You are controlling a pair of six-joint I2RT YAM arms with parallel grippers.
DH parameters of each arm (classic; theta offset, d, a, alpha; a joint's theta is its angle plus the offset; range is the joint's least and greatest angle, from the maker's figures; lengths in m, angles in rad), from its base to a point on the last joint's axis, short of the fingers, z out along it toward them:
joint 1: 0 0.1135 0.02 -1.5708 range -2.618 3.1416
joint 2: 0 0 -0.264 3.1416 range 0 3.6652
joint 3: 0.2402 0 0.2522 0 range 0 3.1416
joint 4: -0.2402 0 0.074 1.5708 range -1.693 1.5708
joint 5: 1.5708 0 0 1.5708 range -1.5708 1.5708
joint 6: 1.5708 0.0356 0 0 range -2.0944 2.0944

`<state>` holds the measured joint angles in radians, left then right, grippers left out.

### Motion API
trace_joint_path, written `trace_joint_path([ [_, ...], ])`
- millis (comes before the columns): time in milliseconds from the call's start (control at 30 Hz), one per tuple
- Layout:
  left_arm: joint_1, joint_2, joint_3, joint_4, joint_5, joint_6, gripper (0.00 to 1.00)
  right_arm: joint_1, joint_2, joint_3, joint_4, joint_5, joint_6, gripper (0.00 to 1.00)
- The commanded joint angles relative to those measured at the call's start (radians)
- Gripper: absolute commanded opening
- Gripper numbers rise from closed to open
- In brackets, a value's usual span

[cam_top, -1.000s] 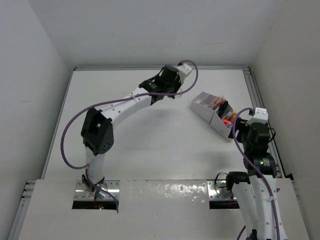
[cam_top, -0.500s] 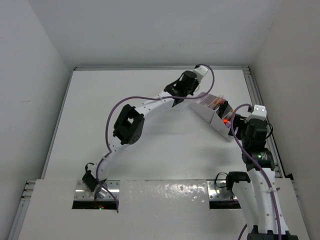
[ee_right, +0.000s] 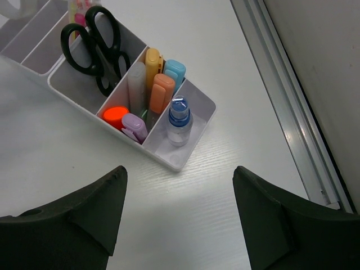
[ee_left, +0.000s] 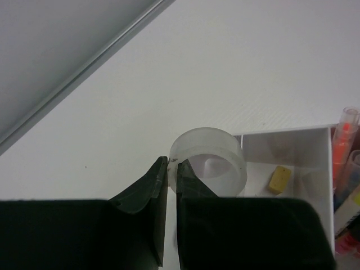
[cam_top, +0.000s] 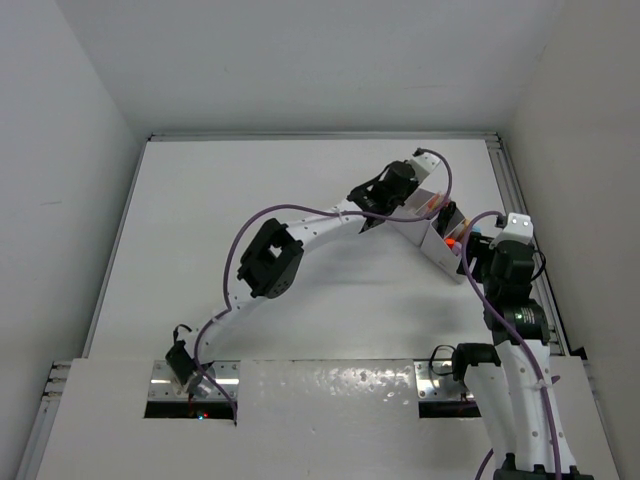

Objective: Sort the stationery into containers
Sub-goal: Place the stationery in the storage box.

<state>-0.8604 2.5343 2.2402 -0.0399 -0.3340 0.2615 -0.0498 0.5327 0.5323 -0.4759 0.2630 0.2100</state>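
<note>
**Tape ring at the organizer**

Top view: the left arm (cam_top: 300,225) is being stretched to the organizer (cam_top: 418,230) on the counter (cam_top: 250,190).

Left wrist: the tape ring (ee_left: 209,157) is being pinched by the left pincer (ee_left: 171,169) at the eraser (ee_left: 279,179) compartment's corner.

Right wrist: the right pincer (ee_right: 179,216) is being held wide open near the scissors (ee_right: 93,48).

Tape ring (ee_left: 208,157): translucent, frosted-looking plastic with a smooth wall; a soft highlight is noted inside. Organizer (ee_right: 198,112): smooth white plastic, with a faint sheen recorded on the rims. Scissors (ee_right: 93,48): handles are seen in glossy black plastic. Highlighters (ee_right: 160,93): pastel plastic caps, satin finish. Bottle (ee_right: 179,121): clear plastic, blue cap. Eraser (ee_left: 279,179): dull, matt, yellowish block. Table (ee_right: 84,169): white and matt; a fine linear grain is observed. Rail (ee_right: 287,95): bare brushed metal, pale grey. Left gripper (ee_left: 171,169) and right gripper (ee_right: 179,180): black plastic, matt, edges slightly shiny.
</note>
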Motion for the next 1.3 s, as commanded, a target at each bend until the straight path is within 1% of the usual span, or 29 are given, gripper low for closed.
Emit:
trace_joint_path([
  [0,-0.002,0.029,0.018,0.043,-0.049,0.009,0.00,0.005,0.000,0.003,0.014,0.021,-0.003,0.75],
  [200,-0.003,0.038,0.033,0.043,-0.131,-0.022,0.00,0.005,-0.008,-0.002,0.008,0.019,-0.003,0.75],
  [333,-0.006,0.037,0.022,-0.005,-0.119,-0.018,0.00,0.005,-0.011,-0.006,0.011,0.022,-0.004,0.75],
  [367,-0.009,0.032,0.000,-0.008,-0.108,-0.016,0.03,0.005,-0.013,-0.008,0.011,0.022,-0.003,0.75],
  [400,-0.014,0.029,-0.014,-0.003,-0.090,-0.012,0.10,0.005,-0.010,-0.008,0.013,0.021,-0.006,0.75],
  [500,-0.019,0.024,-0.040,0.000,-0.059,-0.005,0.20,0.005,-0.008,-0.006,0.011,0.021,-0.006,0.75],
  [533,-0.019,0.024,-0.042,-0.003,-0.048,-0.008,0.28,0.005,-0.008,-0.006,0.010,0.021,-0.006,0.75],
  [600,-0.019,0.020,-0.040,-0.009,-0.016,-0.018,0.37,0.005,-0.011,-0.008,0.005,0.021,-0.009,0.75],
  [633,-0.019,0.014,-0.044,-0.003,-0.011,-0.021,0.47,0.005,-0.011,-0.006,0.002,0.021,-0.009,0.75],
  [700,-0.020,0.004,-0.044,0.012,-0.005,-0.021,0.53,0.005,-0.014,-0.008,-0.003,0.019,-0.014,0.75],
  [1000,-0.019,-0.037,-0.019,0.012,0.013,-0.004,0.53,0.005,-0.023,-0.003,-0.003,0.024,-0.021,0.75],
  [1200,-0.017,-0.080,0.028,-0.041,0.036,-0.011,0.59,0.005,-0.030,0.006,-0.015,0.021,-0.031,0.76],
  [1267,-0.019,-0.100,0.038,-0.052,0.038,-0.011,0.64,0.005,-0.031,0.009,-0.015,0.019,-0.026,0.76],
])
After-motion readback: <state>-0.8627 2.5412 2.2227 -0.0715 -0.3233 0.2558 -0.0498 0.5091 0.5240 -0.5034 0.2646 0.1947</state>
